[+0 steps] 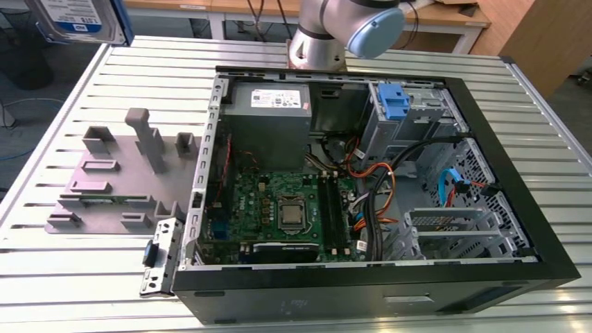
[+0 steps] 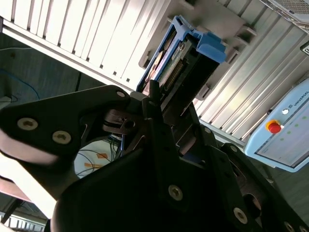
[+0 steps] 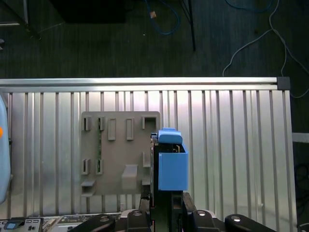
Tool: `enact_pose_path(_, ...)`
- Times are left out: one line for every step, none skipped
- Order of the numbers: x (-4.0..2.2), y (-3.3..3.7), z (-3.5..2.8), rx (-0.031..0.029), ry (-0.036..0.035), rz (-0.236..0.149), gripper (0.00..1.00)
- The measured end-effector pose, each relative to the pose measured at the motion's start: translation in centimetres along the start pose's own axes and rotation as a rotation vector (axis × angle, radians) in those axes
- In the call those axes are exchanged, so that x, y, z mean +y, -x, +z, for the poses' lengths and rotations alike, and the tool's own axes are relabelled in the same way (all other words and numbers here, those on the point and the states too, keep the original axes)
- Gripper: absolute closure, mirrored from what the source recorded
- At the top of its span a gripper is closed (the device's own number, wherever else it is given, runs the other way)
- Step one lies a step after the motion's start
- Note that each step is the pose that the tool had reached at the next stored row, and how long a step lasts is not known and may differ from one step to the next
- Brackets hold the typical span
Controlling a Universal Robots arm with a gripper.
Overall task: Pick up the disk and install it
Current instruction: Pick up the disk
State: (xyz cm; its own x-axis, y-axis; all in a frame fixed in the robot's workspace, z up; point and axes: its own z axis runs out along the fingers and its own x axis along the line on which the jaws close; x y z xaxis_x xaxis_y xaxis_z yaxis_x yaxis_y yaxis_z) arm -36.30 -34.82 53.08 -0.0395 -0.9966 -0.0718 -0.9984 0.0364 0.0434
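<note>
Gripper (image 2: 169, 113) clamped on the disk (image 2: 186, 60), which I hold clear above the table (image 3: 231, 145); pickup done, installation in the open computer case (image 1: 514, 173) outstanding.

The disk (image 1: 74, 17) is a flat metal drive with a white-and-blue label on its face and blue plastic rails along its edges. It hangs in the air, clamped between the jaws, above one edge of the grey holder plate (image 3: 120, 152).
</note>
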Motion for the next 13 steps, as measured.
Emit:
enact_pose_path(-0.26,0.01,0.0,0.0,0.0001,0.0,0.65)
enact_pose_path(-0.52,0.02,-0.01,0.0,0.0001,0.0,0.65)
enact_pose_path(-0.78,0.03,0.0,0.0,0.0,0.0,0.65)
enact_pose_path(-1.05,0.04,-0.01,0.0001,0.0001,0.0,0.65)
enact_pose_path(-1.31,0.05,-0.01,0.0,0.0001,0.0,0.65)
enact_pose_path(-1.55,0.06,0.0,0.0,0.0,0.0,0.65)
enact_pose_path(-1.78,0.06,0.0,0.0,0.0,0.0,0.65)
enact_pose_path(-2.01,0.07,0.0,0.0,0.0001,0.0,0.65)
enact_pose_path(-2.25,0.08,0.0,0.0,0.0,0.0,0.65)
enact_pose_path(-2.5,0.09,0.0,0.0,0.0001,0.0,0.65)
enact_pose_path(-2.78,0.1,0.0,0.0001,0.0001,0.0,0.65)
enact_pose_path(-3.03,0.11,-0.01,0.0001,0.0002,0.0,0.65)
enact_pose_path(-3.26,0.12,0.0,0.0,0.0001,0.0,0.65)
